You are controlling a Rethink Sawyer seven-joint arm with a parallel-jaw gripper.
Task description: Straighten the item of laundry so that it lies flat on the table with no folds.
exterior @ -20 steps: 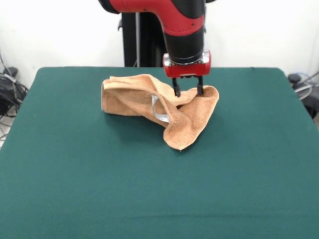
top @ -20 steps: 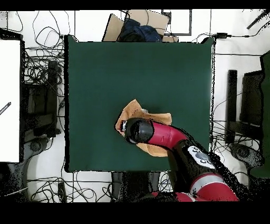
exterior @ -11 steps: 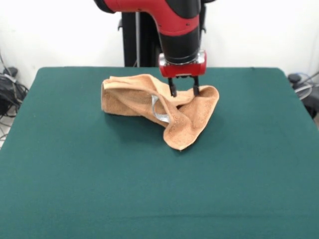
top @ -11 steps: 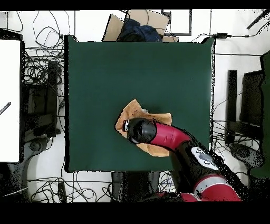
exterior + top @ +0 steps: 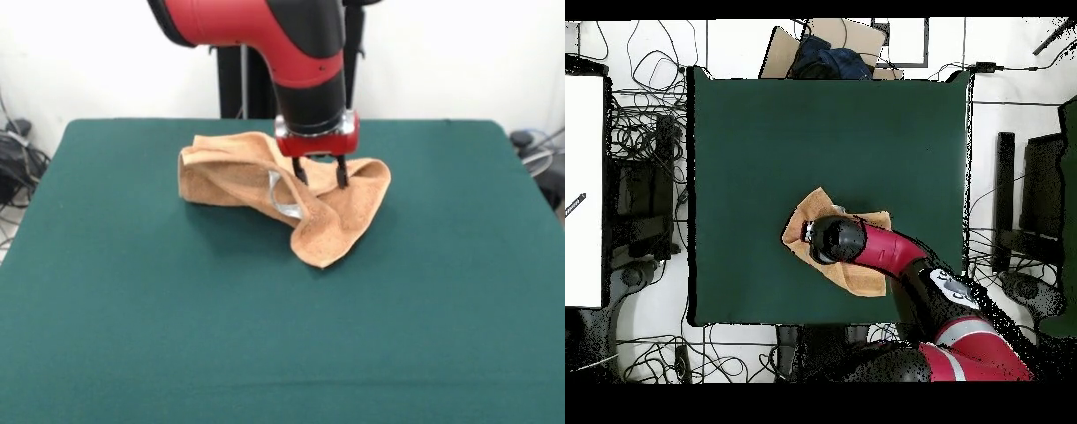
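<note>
The item of laundry (image 5: 240, 172) is an orange-tan towel lying crumpled and folded over itself on the far middle of the table (image 5: 177, 336), with a white label (image 5: 281, 196) showing in a fold. My gripper (image 5: 319, 177) stands open, its two dark fingers (image 5: 299, 171) pressed down into the towel's raised right-hand folds. In the overhead view the arm's wrist (image 5: 837, 239) covers the gripper and the middle of the towel (image 5: 806, 212); only the towel's edges show around it.
The dark green table (image 5: 825, 130) stretches wide around the towel. A cardboard box with dark cloth (image 5: 827, 52) sits past the table's far edge in the overhead view. Cables (image 5: 645, 150) and equipment lie on the floor at both sides.
The gripper has shifted slightly left and lower in the front view, sinking its fingers deeper into the towel's folds. The towel's shape has barely changed.
</note>
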